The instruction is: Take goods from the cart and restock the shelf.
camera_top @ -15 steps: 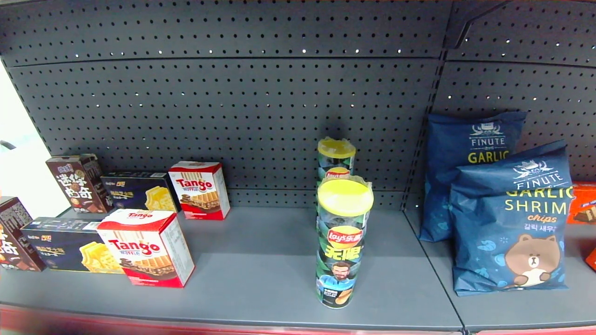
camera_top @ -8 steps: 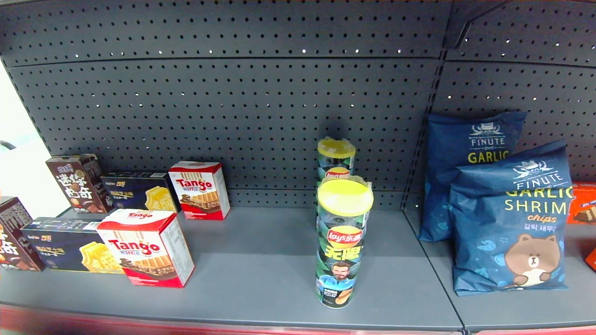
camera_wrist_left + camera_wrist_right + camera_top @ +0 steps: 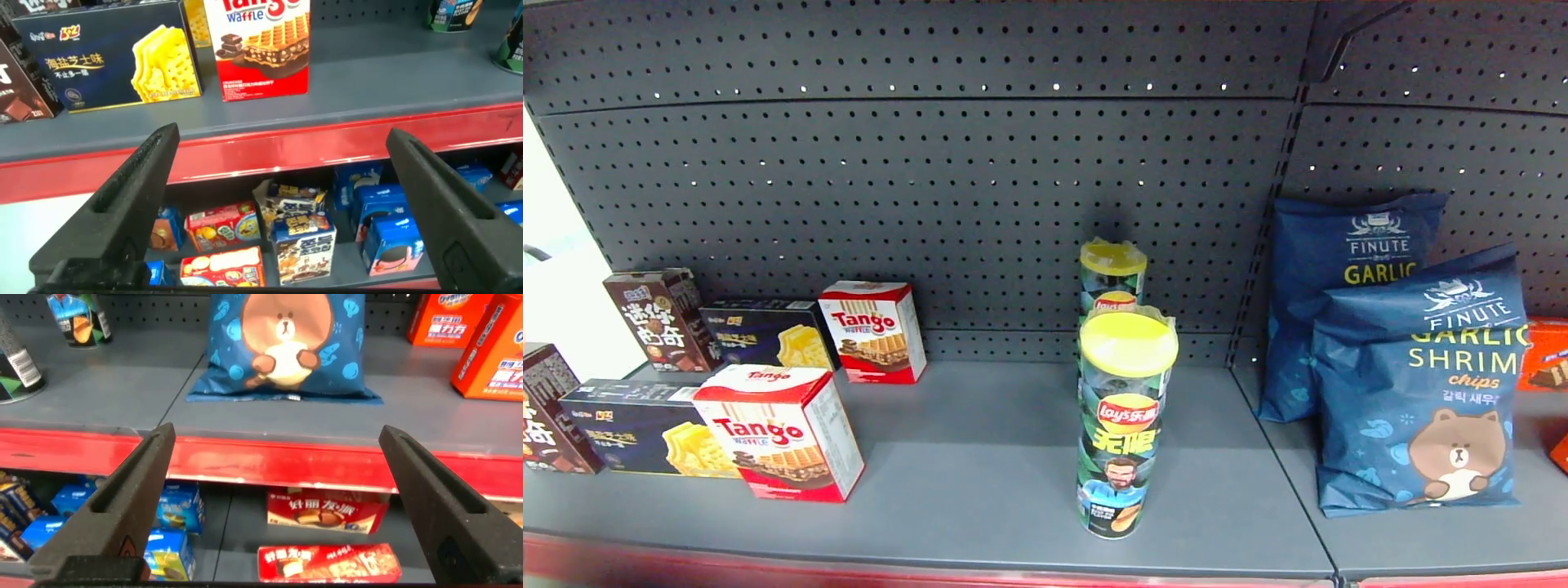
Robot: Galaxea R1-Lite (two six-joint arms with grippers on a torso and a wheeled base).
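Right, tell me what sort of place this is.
Most likely a shop aisle, or a mock-up of one. A pegboard backs a grey shelf with a red front edge, stocked with wafer boxes, chip cans and blue bags in rows. More snacks sit one level down.

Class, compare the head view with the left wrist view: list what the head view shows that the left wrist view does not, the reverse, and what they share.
Head view, not left wrist view: the upper part of the dark perforated back panel and two blue plastic chip bags at the right.
Left wrist view, not head view: the open left gripper and small colourful boxes on the tier below.
Both: the red-and-white cardboard waffle box, the dark blue cardboard biscuit box beside it, and the grey metal shelf beneath them.
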